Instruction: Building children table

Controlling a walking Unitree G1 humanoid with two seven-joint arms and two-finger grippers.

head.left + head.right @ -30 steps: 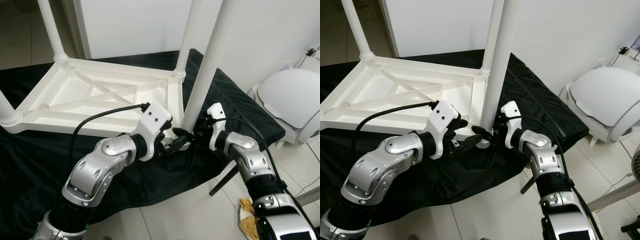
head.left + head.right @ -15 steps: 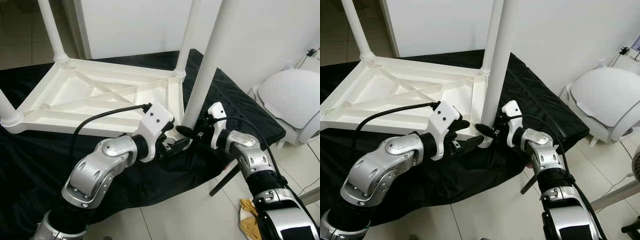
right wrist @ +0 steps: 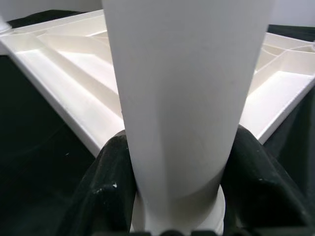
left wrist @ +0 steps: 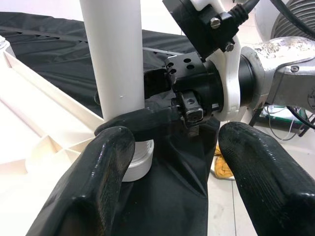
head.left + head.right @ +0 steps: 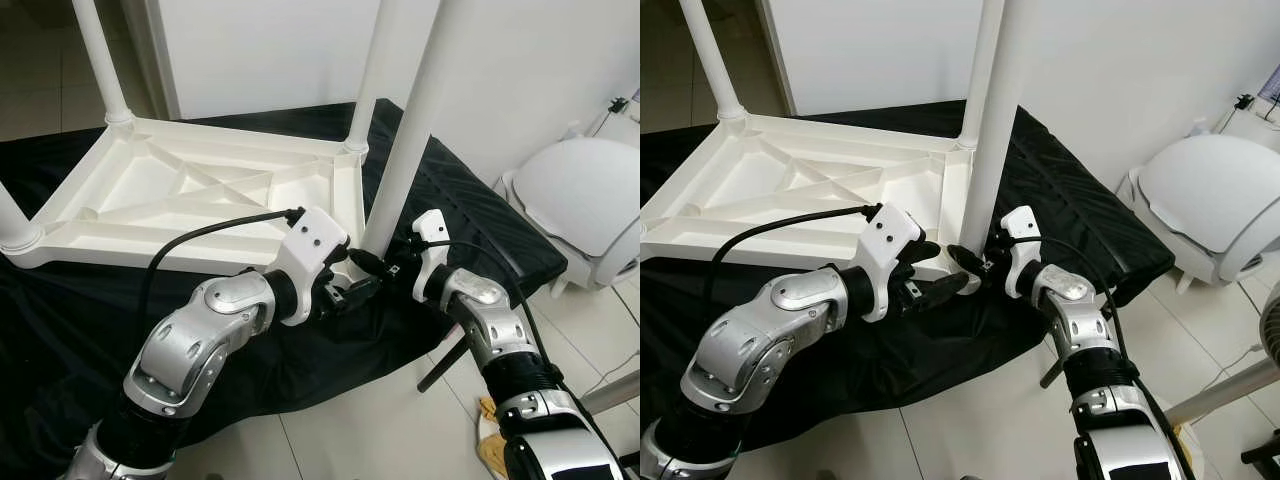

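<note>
A white plastic children's table [image 5: 200, 200] lies upside down on a black cloth, its legs pointing up. My right gripper [image 5: 372, 262] is shut on the near right leg [image 5: 410, 130] just above its socket; in the right wrist view the leg [image 3: 182, 98] stands between both black fingers [image 3: 110, 167]. My left gripper [image 5: 355, 292] hovers open right beside that corner, low over the cloth. In the left wrist view its fingers [image 4: 108, 147] are spread, with the leg [image 4: 113, 59] and the right gripper's finger [image 4: 142, 120] wrapped around it just ahead.
Three other legs [image 5: 95, 60] [image 5: 372, 75] [image 5: 10, 225] stand at the remaining corners. The black cloth [image 5: 80, 330] drapes to the tiled floor. A rounded white appliance [image 5: 585, 205] sits at the right, a yellow rag [image 5: 490, 415] and a thin black rod [image 5: 445, 360] below it.
My right gripper has stayed almost in place around the base of the near leg. The left gripper has stayed almost in place.
</note>
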